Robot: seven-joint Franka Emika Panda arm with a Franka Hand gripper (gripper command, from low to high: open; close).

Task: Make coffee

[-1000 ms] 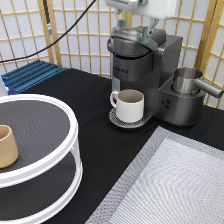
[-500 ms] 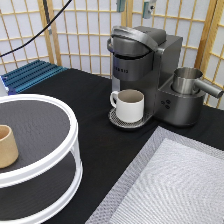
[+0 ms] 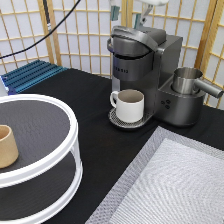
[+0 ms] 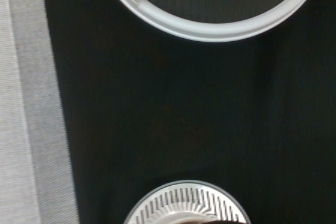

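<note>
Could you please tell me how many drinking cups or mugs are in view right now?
2: a white mug on the coffee machine's drip tray, and a tan cup on the white rack's upper shelf at the exterior view's left. Others may be hidden.

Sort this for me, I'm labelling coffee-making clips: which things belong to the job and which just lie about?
Job: coffee machine, lid not fully down; white mug on its drip tray; gripper above the machine, jaws open. No pod shows.
Lying about: tan cup on the white stand; grey mat; blue rack; metal jug.
</note>
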